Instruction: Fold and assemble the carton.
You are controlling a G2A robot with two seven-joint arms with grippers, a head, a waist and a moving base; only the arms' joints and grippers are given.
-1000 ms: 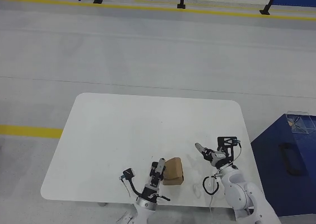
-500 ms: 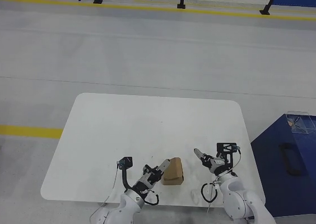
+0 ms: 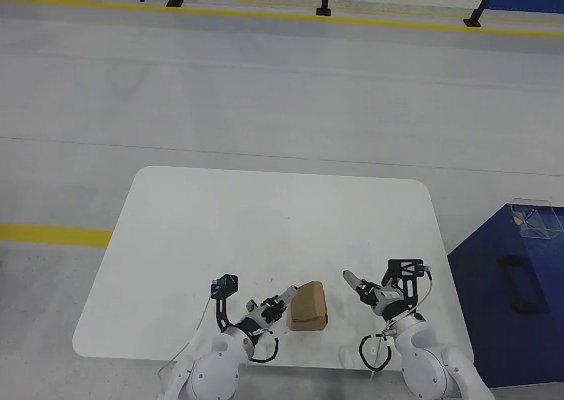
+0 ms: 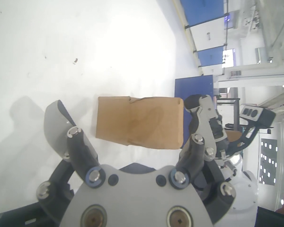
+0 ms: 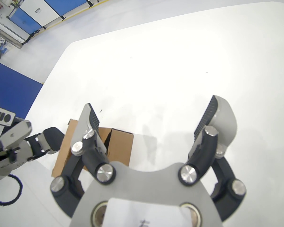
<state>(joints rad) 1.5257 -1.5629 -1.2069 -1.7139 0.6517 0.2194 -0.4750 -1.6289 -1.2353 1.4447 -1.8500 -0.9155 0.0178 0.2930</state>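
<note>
Two sets of jaws flank one brown carton (image 3: 309, 305), which lies on the white counter (image 3: 262, 220) close to the edge nearest the robot; in the top view the left jaws are just beside the carton's left side, and the right jaws hang off to its right, apart from it, with bare counter between. The left jaws stand wide open and hold nothing; in the left wrist view the carton (image 4: 139, 124) lies just ahead of them, across the gap, with one fingertip (image 4: 191, 101) right by the carton's end; whether it touches cannot be told; a creased seam runs across the carton's facing side there. The right jaws are likewise spread wide and empty, over bare counter (image 5: 168, 60); in the right wrist view the carton (image 5: 119, 145) sits partly behind one finger (image 5: 91, 116) and shows a dark slit where two panels meet at its top; the left arm's dark fingertip (image 5: 51, 137) is against or just beside the carton's far side. A blue cabinet (image 3: 537, 300) stands on the floor to the right of the counter.
</note>
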